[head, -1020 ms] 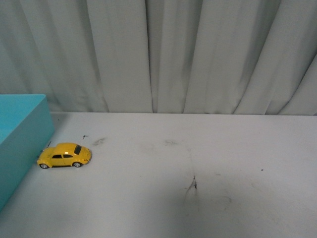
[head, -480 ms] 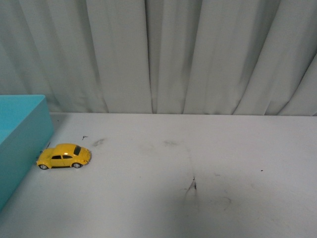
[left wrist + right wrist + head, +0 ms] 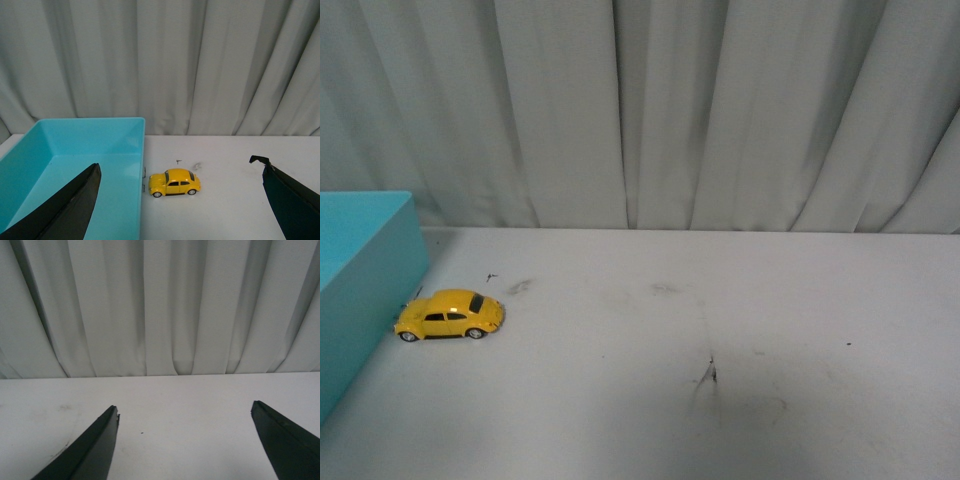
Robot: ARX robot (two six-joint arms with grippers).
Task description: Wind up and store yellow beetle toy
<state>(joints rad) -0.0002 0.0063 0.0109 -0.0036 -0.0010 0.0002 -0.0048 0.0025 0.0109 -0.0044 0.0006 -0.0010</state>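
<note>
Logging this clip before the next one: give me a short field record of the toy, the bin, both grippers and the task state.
toy: yellow beetle toy on its wheels on the table, nothing holding it
bin: turquoise bin, open-topped; toy outside, close beside its wall
left gripper: left gripper open, apart from the toy
right gripper: right gripper open, holding nothing
task state: toy not yet stored

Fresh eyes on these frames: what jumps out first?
The yellow beetle toy, the one bright spot on the pale table, sits on its wheels at front-view left, right beside the open turquoise bin. In the left wrist view the left gripper is open, its dark fingers framing toy and bin.
</note>
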